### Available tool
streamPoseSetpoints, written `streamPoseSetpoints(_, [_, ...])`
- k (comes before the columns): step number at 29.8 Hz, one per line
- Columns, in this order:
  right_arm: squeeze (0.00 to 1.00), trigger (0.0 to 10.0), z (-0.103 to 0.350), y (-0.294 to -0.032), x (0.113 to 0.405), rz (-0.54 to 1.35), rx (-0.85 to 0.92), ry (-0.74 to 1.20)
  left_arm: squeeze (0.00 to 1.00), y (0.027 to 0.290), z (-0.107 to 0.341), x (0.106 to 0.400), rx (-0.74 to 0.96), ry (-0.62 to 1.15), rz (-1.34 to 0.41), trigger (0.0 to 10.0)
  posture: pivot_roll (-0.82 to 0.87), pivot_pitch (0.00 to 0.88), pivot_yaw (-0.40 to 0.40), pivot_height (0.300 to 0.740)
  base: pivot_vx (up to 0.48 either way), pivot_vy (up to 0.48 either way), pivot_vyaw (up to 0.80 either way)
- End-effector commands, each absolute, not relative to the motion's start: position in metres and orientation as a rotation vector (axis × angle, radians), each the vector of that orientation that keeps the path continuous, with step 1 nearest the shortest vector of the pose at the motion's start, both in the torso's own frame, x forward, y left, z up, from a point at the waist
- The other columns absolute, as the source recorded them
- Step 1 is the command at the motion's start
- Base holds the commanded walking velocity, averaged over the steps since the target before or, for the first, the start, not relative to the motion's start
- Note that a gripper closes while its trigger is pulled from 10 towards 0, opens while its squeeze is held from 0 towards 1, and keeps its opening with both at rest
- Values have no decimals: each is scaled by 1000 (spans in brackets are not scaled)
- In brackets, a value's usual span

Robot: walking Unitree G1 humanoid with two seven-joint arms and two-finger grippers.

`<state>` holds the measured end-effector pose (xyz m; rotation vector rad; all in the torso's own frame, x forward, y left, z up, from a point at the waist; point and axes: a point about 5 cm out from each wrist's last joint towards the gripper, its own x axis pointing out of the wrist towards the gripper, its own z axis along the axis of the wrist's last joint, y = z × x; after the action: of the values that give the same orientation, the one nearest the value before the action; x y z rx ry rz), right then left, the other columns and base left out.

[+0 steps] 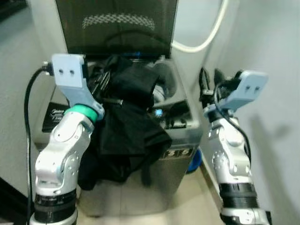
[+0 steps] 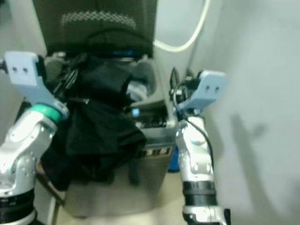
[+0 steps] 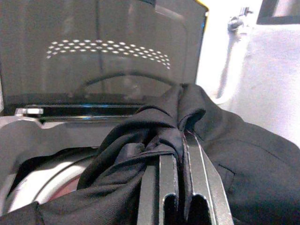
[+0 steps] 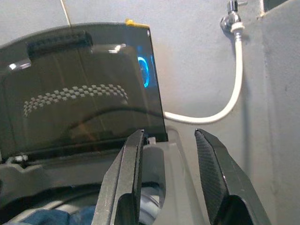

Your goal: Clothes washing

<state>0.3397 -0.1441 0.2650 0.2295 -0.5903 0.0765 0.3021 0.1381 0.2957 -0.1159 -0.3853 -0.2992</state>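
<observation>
Item one, as we log it: a grey top-loading washing machine (image 1: pixel 180 154) standing against a pale wall, its dark tinted lid (image 1: pixel 117 23) raised upright at the back, a band of white dots printed across the glass. Item two: a black fabric garment (image 1: pixel 129 126), bunched at the machine's open mouth and hanging down over the front rim and the front panel; part of it lies inside the opening, the rest drapes outside. Item three: our left gripper (image 3: pixel 180 140), held above the drum opening, its two black fingers pressed together on a fold of the black fabric garment, which we see gathered between and around the fingertips in the left wrist view; the silver left arm with its teal ring rises in front of the machine's left corner. Item four: our right gripper (image 4: pixel 168 140), raised beside the machine's right edge, fingers spread apart and holding nothing, pointing towards the raised lid. Item five: a white flexible hose (image 4: pixel 232 93), running from a metal tap (image 4: pixel 230 16) on the wall and curving down behind the lid. Item six: a lit blue ring-shaped mark (image 4: pixel 143 71) near the lid's right edge. Item seven: something blue (image 4: pixel 61 218) low in the drum, too little of it visible for us to identify. Item eight: a blue object (image 1: pixel 194 161) on the floor by the machine's right front corner, not clear enough to name.
</observation>
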Motion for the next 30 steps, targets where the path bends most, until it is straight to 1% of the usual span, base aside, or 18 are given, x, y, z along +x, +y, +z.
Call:
streamPoseSetpoints(1, [0,10000,266,-143,339,83,230,-597,0,139,298,301,-102,-401,-294,10000,56,39,3,740,0,0,0])
streamPoseSetpoints(6, [0,10000,267,-143,339,88,226,-602,0,141,298,304,-70,-401,-261,10000,56,39,3,740,0,0,0])
streamPoseSetpoints(8, [0,10000,269,-140,337,104,205,-619,0,141,300,306,11,-434,-242,10000,56,39,3,740,0,0,0])
streamPoseSetpoints(11, [0,10000,273,-136,335,126,178,-643,0,140,307,308,32,-478,-224,10000,56,39,3,740,259,0,0])
streamPoseSetpoints(15, [0,10000,278,-133,334,138,165,-669,0,139,314,309,37,-510,-237,10000,51,39,5,740,437,0,0])
streamPoseSetpoints(26, [0,10000,277,-134,334,128,168,-663,0,138,313,310,34,-514,-232,10000,52,39,6,740,460,0,0])
streamPoseSetpoints(30, [0,10000,276,-134,335,127,169,-661,0,137,311,310,38,-506,-240,10000,52,39,6,740,0,0,0])
